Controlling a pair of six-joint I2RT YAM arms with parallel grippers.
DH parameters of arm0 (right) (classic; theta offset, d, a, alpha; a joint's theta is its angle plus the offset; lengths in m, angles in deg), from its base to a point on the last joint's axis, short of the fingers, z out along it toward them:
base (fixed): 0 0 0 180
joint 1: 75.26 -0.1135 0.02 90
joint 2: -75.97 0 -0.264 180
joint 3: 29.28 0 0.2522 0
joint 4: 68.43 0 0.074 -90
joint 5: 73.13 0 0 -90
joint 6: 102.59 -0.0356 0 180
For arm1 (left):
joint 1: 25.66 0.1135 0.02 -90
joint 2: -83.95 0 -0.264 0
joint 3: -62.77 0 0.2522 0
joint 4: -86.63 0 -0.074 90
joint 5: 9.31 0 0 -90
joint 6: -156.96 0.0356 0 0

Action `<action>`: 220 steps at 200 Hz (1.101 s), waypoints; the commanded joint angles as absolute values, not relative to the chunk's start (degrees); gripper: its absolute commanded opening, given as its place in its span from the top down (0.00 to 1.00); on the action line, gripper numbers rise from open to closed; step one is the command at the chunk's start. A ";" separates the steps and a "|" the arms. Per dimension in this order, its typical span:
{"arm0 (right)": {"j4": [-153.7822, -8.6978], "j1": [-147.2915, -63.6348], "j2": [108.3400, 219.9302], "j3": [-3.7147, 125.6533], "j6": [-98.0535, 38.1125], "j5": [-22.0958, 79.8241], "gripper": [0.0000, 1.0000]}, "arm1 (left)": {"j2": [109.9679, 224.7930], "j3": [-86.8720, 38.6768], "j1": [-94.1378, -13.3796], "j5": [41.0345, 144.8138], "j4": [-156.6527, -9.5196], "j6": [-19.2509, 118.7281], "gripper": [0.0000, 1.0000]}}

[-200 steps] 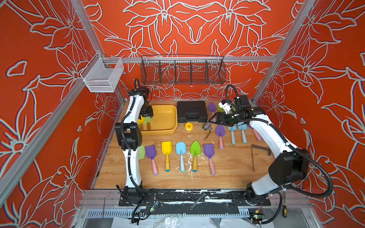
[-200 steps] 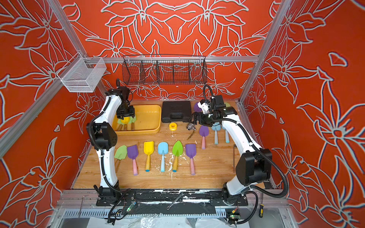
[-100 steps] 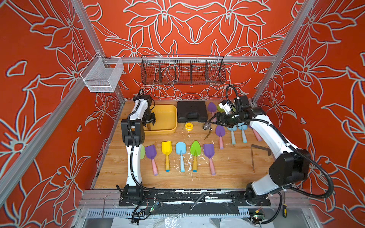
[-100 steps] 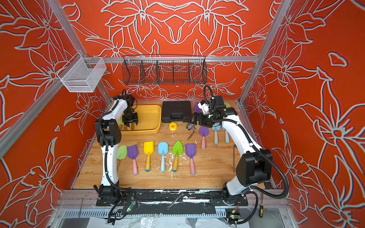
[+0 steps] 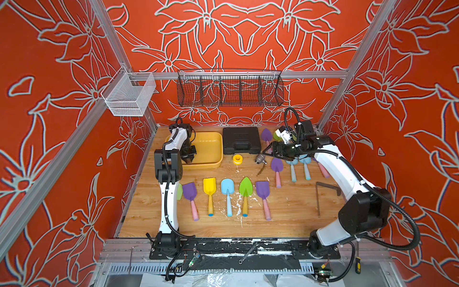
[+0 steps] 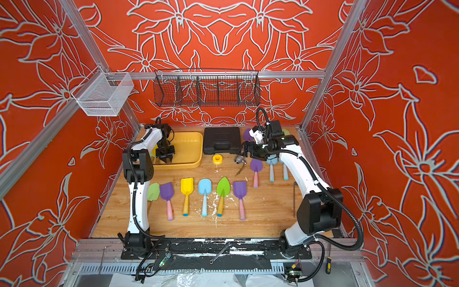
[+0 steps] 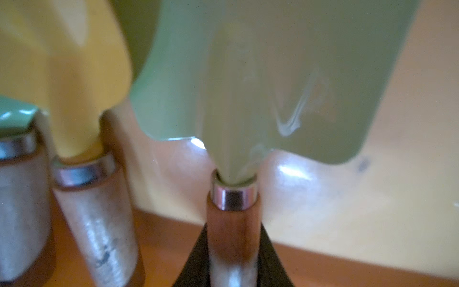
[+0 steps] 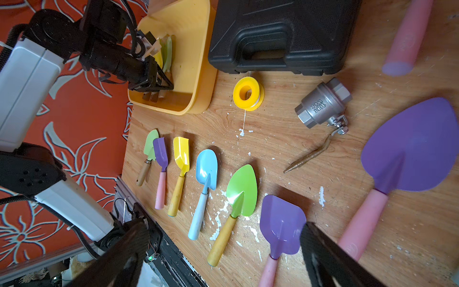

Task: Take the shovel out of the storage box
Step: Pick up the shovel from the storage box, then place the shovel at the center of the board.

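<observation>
Left gripper [image 7: 233, 231] pinching wooden handle of pale-green flat-bladed shovel [image 7: 285, 74] inside shallow yellow plastic storage box [image 5: 211, 149]; handle likely chosen as narrowest part. Right gripper [image 8: 223, 226] hanging wide, empty.

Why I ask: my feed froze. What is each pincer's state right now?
Left pincer: closed on the green shovel by its wooden handle, in the storage box.
Right pincer: open, holding nothing.

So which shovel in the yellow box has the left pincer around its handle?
The pale green shovel, its wooden handle between the fingers of the left pincer. The yellow-bladed shovel and the other green shovel beside it stand untouched.
</observation>
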State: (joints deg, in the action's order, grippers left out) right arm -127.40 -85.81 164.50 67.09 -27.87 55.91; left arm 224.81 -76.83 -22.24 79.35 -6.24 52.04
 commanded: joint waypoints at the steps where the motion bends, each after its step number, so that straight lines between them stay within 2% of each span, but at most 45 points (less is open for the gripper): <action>1: -128.21 -85.49 162.89 67.42 -28.05 56.24 0.03 | 222.49 -75.26 -22.05 78.35 -6.96 52.17 0.83; 61: -127.04 -85.42 163.42 67.62 -29.01 56.09 0.03 | 213.31 -76.34 -23.17 79.18 -5.82 52.92 1.00; 140: -125.36 -85.52 165.59 70.77 -31.74 55.88 0.03 | 201.45 -76.84 -31.31 77.47 -2.40 50.85 1.00; 220: -121.66 -87.08 167.97 74.22 -35.91 56.15 0.03 | 196.81 -73.20 -47.70 74.88 -2.14 48.09 1.00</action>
